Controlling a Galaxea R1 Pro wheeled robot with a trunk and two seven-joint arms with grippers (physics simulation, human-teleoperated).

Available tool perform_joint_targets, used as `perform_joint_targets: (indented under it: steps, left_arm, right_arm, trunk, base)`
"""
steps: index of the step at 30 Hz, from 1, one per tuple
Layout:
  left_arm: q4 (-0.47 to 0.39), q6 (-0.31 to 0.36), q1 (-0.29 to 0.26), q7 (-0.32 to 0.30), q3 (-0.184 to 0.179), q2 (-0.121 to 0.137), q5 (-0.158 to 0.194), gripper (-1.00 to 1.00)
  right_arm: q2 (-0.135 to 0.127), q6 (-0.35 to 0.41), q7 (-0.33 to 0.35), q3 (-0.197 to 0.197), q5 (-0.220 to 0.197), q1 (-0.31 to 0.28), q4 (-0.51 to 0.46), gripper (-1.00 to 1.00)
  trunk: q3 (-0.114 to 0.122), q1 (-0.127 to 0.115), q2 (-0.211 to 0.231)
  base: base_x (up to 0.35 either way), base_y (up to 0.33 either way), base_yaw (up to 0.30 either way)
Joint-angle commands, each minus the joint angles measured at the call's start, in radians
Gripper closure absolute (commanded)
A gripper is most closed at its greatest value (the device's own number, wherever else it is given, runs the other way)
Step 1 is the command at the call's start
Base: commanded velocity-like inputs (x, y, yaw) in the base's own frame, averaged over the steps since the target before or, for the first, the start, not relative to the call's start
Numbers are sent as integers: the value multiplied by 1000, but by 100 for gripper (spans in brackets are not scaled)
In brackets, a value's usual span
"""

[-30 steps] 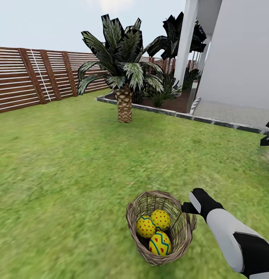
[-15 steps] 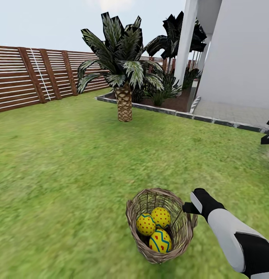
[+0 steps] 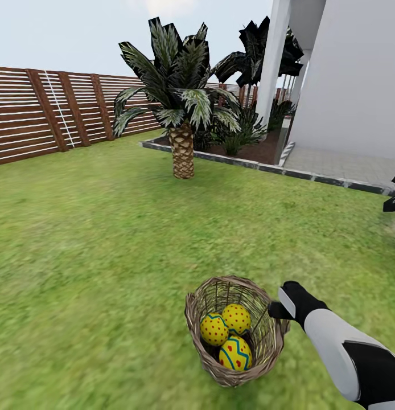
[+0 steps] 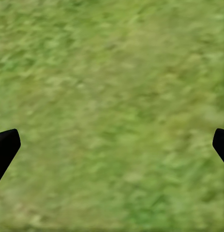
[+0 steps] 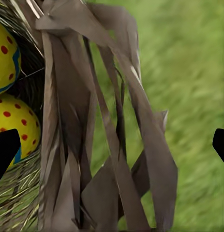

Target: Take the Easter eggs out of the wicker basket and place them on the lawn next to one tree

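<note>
The right pincer (image 3: 279,308), spread wide and holding nothing, is being eased down against the basket (image 3: 234,333) rim on the lawn (image 3: 95,250); three eggs (image 3: 229,336) are still lying inside.

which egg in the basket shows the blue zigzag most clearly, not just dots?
The front egg, lowest in the wicker basket in the head view; the two eggs behind it show mostly red dots.

no readable text, no labels, no brands, no numbers, no signs anywhere
</note>
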Motion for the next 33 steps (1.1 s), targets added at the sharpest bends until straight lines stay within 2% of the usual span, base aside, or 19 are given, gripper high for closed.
perform_joint_targets:
  steps: [1, 2, 18, 33]
  left_arm:
    - [0, 8, -1, -2, 1, 0, 6, -100]
    - [0, 8, -1, -2, 1, 0, 6, -100]
    - [0, 8, -1, -2, 2, 0, 6, -100]
    - [1, 8, -1, -2, 1, 0, 5, -100]
  right_arm:
    - [1, 2, -5, -7, 0, 0, 0, -100]
    - [1, 2, -5, -6, 4, 0, 1, 100]
    - [8, 1, -5, -6, 11, 0, 3, 100]
    - [6, 1, -3, -4, 11, 0, 3, 100]
  trunk:
    - [-1, 0, 0]
    - [-1, 0, 0]
    - [-1, 0, 0]
    - [46, -58, 105]
  base:
    - [0, 0, 0]
    - [0, 0, 0]
    - [0, 0, 0]
    - [0, 0, 0]
